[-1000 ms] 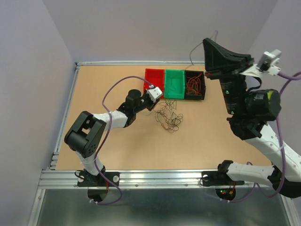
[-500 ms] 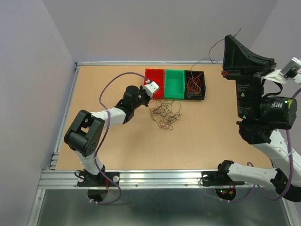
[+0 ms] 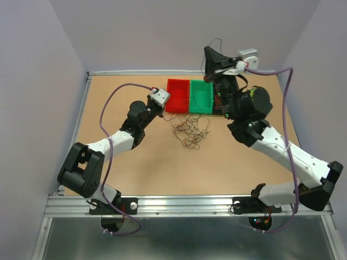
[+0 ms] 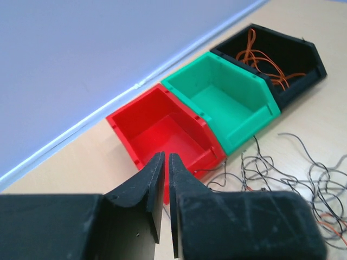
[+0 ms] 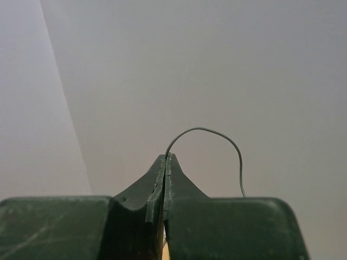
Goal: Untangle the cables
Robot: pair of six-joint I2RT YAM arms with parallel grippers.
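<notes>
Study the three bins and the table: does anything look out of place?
Yes. Orange wires lie in the black bin, while the red bin stands empty, so the colours look mismatched. A loose tangle of wires also sprawls on the table before the bins.

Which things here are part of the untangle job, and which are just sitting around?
Job: cable tangle on the table; single cable pinched in the right gripper; orange cables in the black bin; probably the red bin and green bin, for sorting.
Just there: lilac arm cables; metal rail at the near edge.
</notes>
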